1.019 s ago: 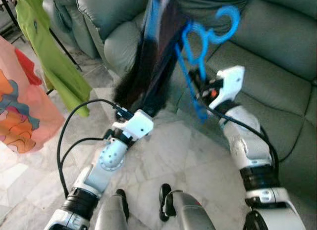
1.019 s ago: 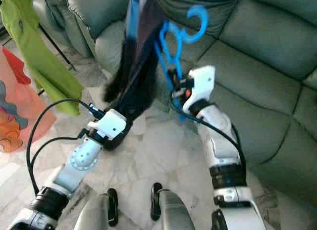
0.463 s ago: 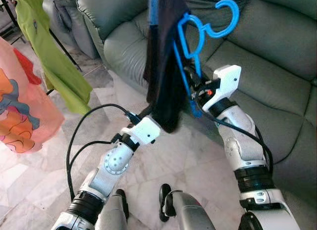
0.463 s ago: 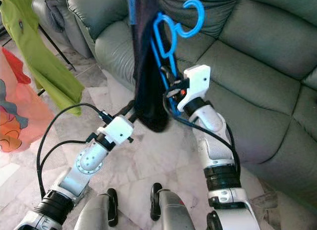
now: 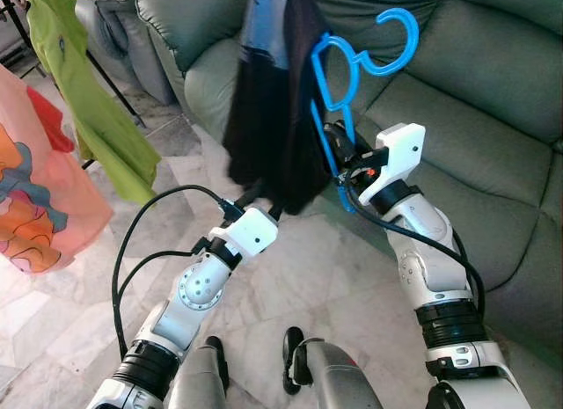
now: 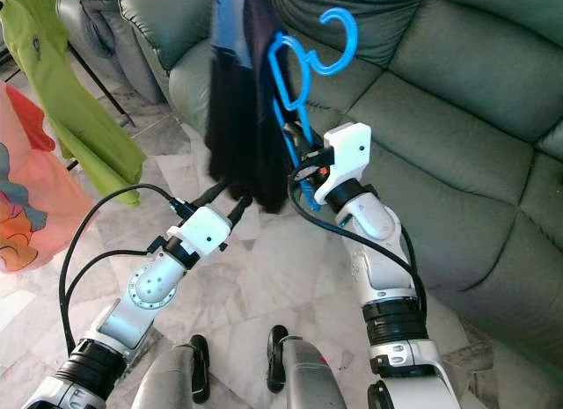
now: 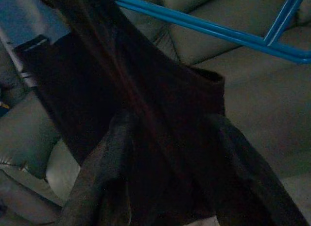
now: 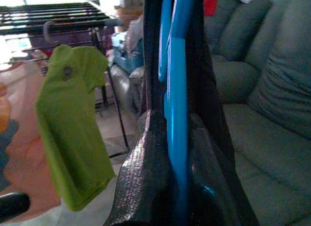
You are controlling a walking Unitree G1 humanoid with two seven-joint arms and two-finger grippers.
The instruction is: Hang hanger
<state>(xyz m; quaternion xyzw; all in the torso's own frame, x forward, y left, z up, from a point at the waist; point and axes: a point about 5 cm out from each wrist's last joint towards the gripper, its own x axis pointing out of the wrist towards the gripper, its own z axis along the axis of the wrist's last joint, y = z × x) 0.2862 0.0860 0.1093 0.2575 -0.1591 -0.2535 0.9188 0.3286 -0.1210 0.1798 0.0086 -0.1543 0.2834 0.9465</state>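
A: Where is the blue hanger (image 5: 339, 66)?

B: It is held up in front of the grey-green sofa (image 5: 493, 101), its hook curling at the top and pointing toward the robot's right. A dark garment (image 5: 273, 119) hangs from it on the robot's left side and drops down past the frame.

A: Which gripper has it?

B: The right gripper (image 5: 339, 154). It is clenched on the hanger's lower frame; in the right wrist view the two black fingers (image 8: 146, 182) press on either side of a blue bar (image 8: 177, 138), with the dark cloth just behind.

A: And the left gripper?

B: The left gripper (image 5: 255, 198) reaches up to the bottom hem of the dark garment. Its fingers run into the cloth there. In the left wrist view they appear as two dim shapes apart from each other with the cloth draped between and over them, but whether they pinch it cannot be told.

A: What else is around?

B: A lime-green shirt (image 5: 92, 101) hangs on a rack on the robot's left, well apart from the sofa, and a pink-orange printed cloth (image 5: 40, 198) hangs nearer at the left edge. The floor (image 5: 317, 277) is pale marble tile. In the right wrist view a dark drying rack (image 8: 58, 17) stands behind the green shirt.
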